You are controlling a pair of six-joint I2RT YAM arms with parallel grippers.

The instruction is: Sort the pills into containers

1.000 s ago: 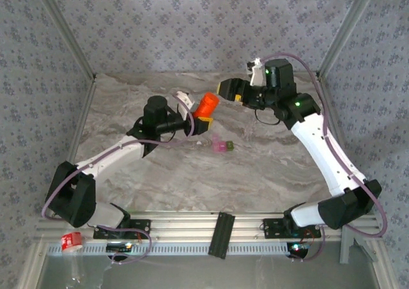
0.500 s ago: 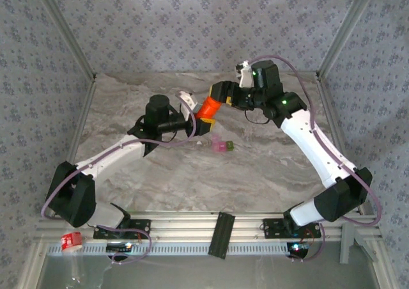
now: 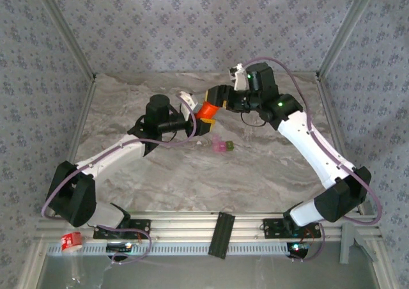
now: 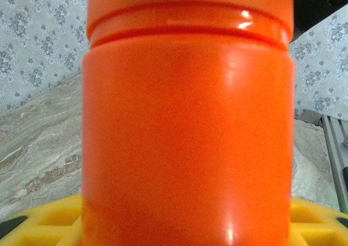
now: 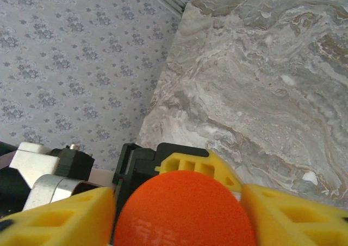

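The orange bottle (image 3: 206, 109) hangs tilted above the back middle of the table, held from one end. My left gripper (image 3: 195, 121) is shut on its body (image 4: 185, 121), with yellow fingers (image 4: 49, 227) showing at either side. My right gripper (image 3: 216, 100) is closing on its cap (image 5: 185, 213), and the yellow pads (image 5: 65, 216) are at both sides. The containers (image 3: 221, 146), a small joined pink and green pair, lie on the table just below the bottle. The pills are hidden.
The marble table (image 3: 255, 167) runs back to patterned walls on three sides, with a slanted metal post (image 3: 70, 43) in each back corner. A black block (image 3: 221, 234) lies on the front rail. A red-and-white item (image 3: 71, 240) sits at the front left corner.
My right arm has swung left to the bottle and its fingers are closing round the cap. The left arm and the bottle have stayed in place.
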